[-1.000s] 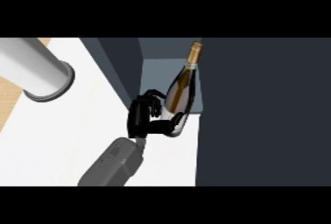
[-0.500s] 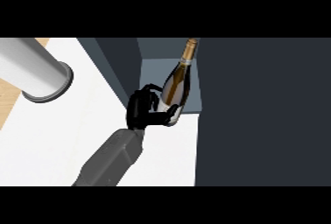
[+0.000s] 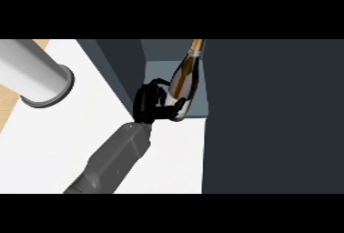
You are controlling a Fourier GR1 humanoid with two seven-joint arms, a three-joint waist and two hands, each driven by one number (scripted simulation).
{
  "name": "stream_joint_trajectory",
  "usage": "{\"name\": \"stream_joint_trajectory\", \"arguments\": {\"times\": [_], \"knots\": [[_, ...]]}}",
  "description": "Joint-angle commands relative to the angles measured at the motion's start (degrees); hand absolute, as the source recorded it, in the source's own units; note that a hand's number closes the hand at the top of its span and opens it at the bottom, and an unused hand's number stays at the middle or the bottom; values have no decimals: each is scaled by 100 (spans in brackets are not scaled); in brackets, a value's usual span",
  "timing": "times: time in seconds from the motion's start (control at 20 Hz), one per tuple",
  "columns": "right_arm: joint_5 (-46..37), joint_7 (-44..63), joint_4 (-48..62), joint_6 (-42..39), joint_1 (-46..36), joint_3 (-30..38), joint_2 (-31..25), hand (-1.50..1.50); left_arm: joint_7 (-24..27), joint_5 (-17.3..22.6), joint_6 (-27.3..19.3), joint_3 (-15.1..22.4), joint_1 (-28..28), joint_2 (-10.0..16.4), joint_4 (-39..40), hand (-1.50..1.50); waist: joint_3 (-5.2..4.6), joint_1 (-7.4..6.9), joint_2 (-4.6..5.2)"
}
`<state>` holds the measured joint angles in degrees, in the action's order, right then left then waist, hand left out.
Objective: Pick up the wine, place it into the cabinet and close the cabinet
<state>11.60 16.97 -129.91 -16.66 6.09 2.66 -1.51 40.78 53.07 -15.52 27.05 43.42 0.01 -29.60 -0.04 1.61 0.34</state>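
Observation:
The wine bottle (image 3: 185, 76) is dark olive with a gold foil neck. It leans neck-up and away from me inside the open cabinet (image 3: 159, 58), its base close to the front edge of the cabinet floor. My left hand (image 3: 149, 103) is shut on the bottle's lower part, with fingers over its left side and the thumb across its near face. The grey forearm (image 3: 114, 159) rises from the lower left. The bottle's bottom is partly hidden by the hand. My right hand does not show.
A wide dark panel (image 3: 272, 116), likely the cabinet's door, fills the right side of the view. A pale grey cylinder (image 3: 33, 73) stands on the white counter (image 3: 53, 145) at the upper left. The cabinet's left wall (image 3: 121, 63) sits beside the hand.
The hand has carried the bottle up and away from me, deeper into the cabinet. The forearm has stretched out after it.

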Motion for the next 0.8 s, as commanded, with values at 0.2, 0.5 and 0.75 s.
{"name": "stream_joint_trajectory", "arguments": {"times": [0.2,0.5,0.75], "knots": [[-51,461,176,295,-700,30,-107,-150,31,257,472,-211,508,-1,673,150,-2,-35,8],[251,97,-91,-61,-155,156,-155,-150,-183,645,236,-243,1097,-1,1103,150,-1,89,26],[155,-178,466,-127,-328,167,-125,-150,-254,805,-154,119,1130,-1,1138,150,0,149,47]]}}
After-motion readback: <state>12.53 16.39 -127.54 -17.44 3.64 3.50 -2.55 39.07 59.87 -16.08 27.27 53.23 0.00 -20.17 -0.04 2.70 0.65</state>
